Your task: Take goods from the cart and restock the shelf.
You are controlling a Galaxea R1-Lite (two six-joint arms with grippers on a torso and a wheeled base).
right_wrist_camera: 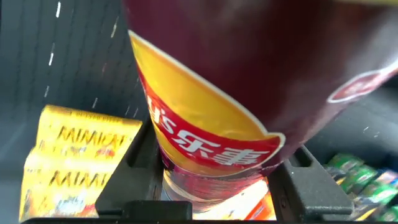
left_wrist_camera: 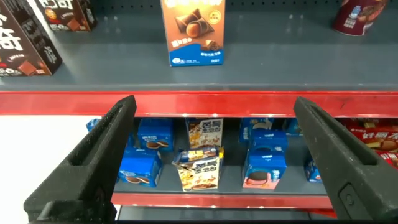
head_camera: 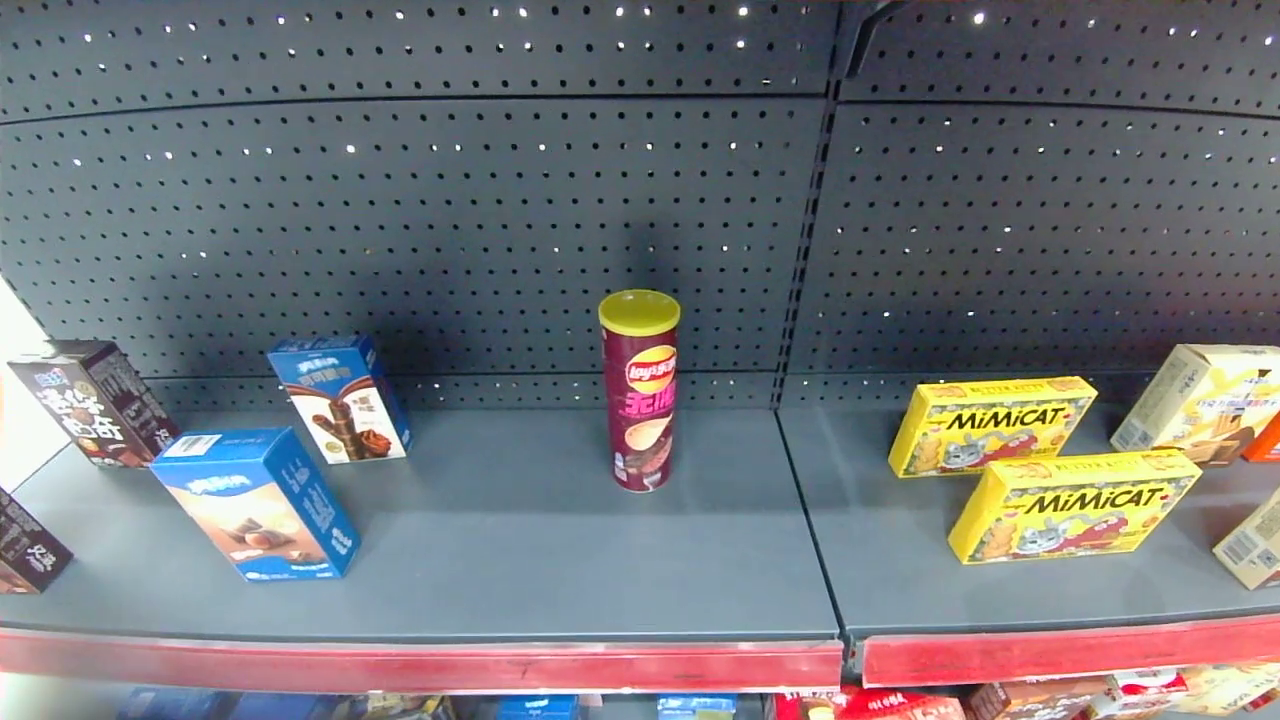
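Right hand [right_wrist_camera: 217, 186]: clamped on a maroon cylindrical chip can with a yellow-and-red logo [right_wrist_camera: 249, 93], one dark finger pressed against each side.
Held can: sat between those fingers with its logo facing the wrist camera, in front of the perforated dark grey back panel [right_wrist_camera: 62, 50]. Two yellow flat cardboard boxes [right_wrist_camera: 74, 155] lay beyond it.
Left hand [left_wrist_camera: 214, 112]: its black fingers [left_wrist_camera: 93, 168] stood wide apart with nothing between them, in front of the red front strip [left_wrist_camera: 199, 102].
Shelf: a grey metal shelf [head_camera: 500, 540] carried that red strip along its front edge, and the back panel rose behind it.
Middle of shelf: a second maroon chip can with a yellow lid [head_camera: 640, 390] stood upright and alone, near the back panel.
Left of shelf: two blue cardboard boxes [head_camera: 255, 500] stood one behind the other, well apart from the lidded can. Dark brown boxes [head_camera: 95, 400] stood at the left edge.
Right of shelf: the yellow boxes rested one just in front of the other. Cream boxes [head_camera: 1200, 400] stood near them at the far right.
Lower shelf: blue snack packs [left_wrist_camera: 143, 162] sat on either side of a tilted tan box [left_wrist_camera: 199, 168].
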